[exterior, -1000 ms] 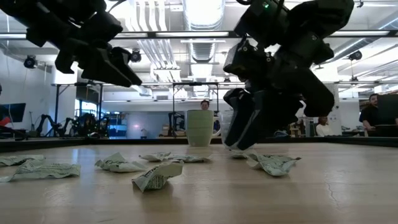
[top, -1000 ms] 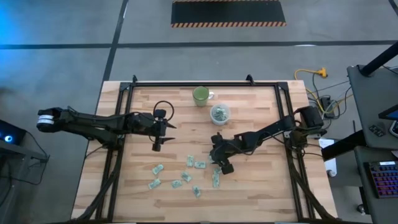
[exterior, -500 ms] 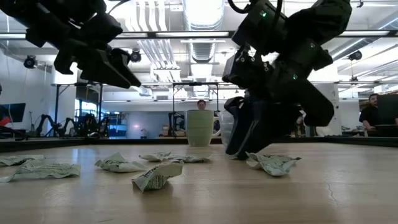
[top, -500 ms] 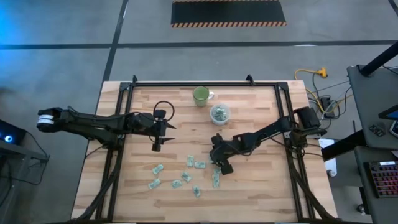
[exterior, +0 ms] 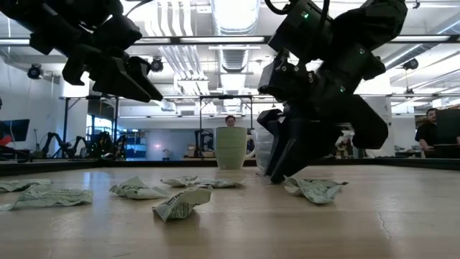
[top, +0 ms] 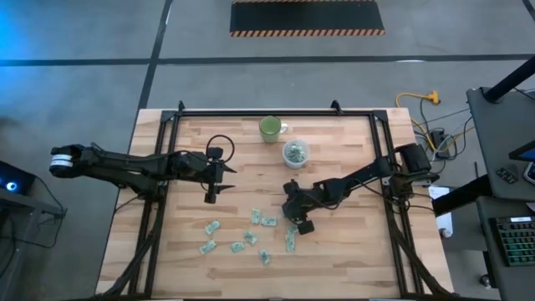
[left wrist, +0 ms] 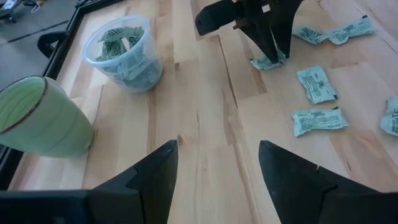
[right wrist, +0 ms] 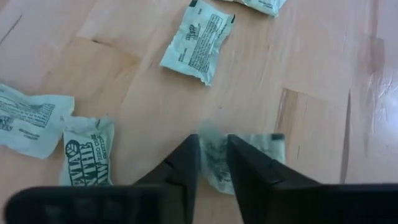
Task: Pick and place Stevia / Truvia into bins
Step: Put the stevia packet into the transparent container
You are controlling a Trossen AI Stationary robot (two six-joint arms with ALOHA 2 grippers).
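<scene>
Wooden table (top: pixel 351 251): about ten loose sachets (top: pixel 268 221), right claw (right wrist: pixel 211 158) pinching one.

Pale green and white sachets (right wrist: pixel 198 38) printed with dark lettering are seen on a light wood-grain table (top: pixel 351 251). A pale green mug (left wrist: pixel 37 124) with a brown rim is shown beside a clear cup (left wrist: pixel 123 51).

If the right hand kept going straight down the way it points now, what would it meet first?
The sachet already between its fingertips, lying flat on the table. The right hand straddles it, so the wood comes next; whether it is touching yet is unclear.
</scene>
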